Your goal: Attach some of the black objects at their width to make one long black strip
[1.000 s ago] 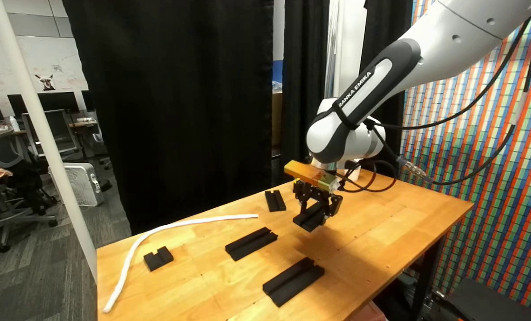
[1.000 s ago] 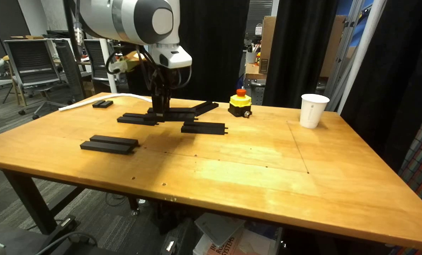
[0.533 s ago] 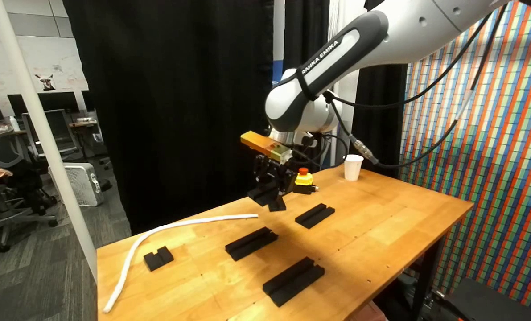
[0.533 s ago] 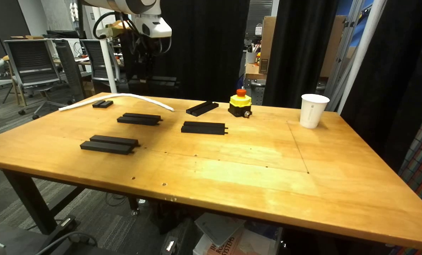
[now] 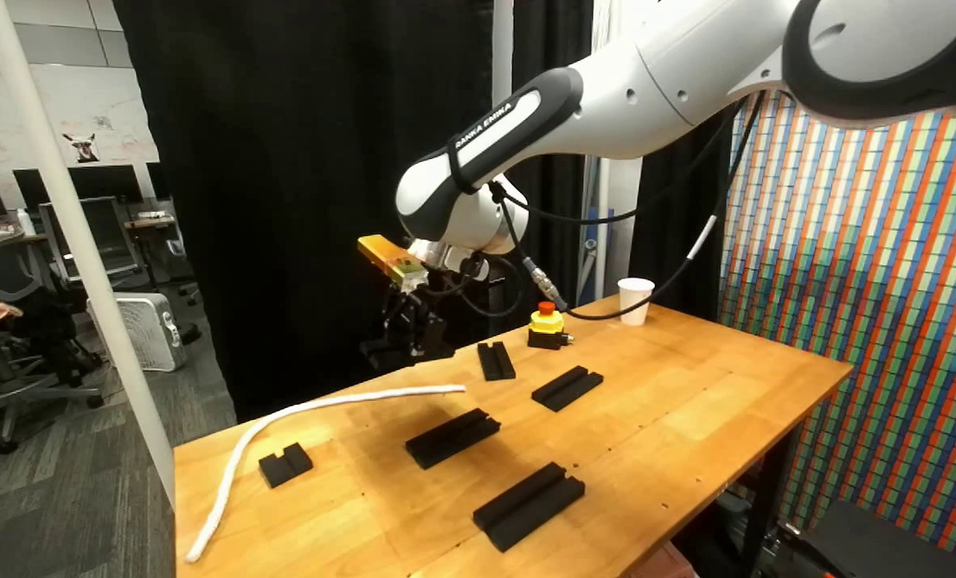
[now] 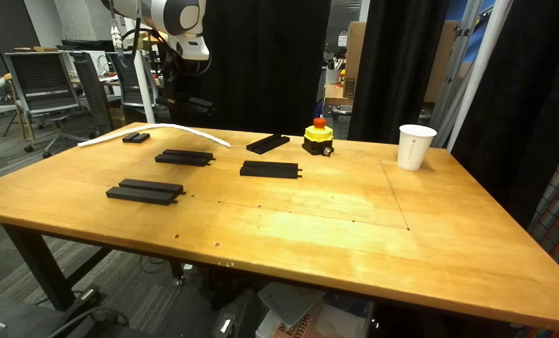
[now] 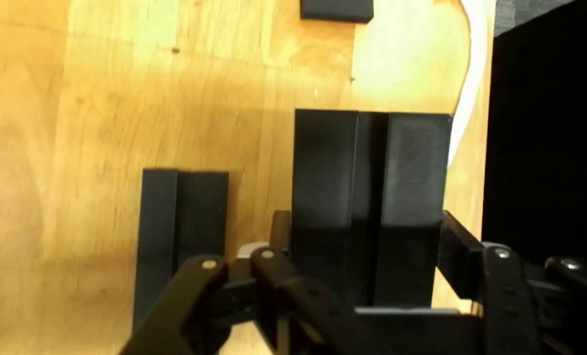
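Glows warm and bright on the bench (image 6: 317, 211), flaring pale in patches. Turns near-black at the curtain (image 6: 270, 70), half-swallowing the jaws in both exterior views. Blurs in the wrist view's foreground; washes out the white cord (image 7: 477, 49).

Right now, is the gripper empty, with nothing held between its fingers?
No, in the wrist view the gripper holds a grooved black bar between its fingers, one on each side.

We count five longer black bars (image 5: 529, 507), though one is foreshortened in both exterior views and could be a shorter piece; one stubby black block (image 5: 286, 467); one white strip (image 6: 156, 125); one white cup (image 6: 415, 148); one red-topped yellow button (image 6: 318, 134).
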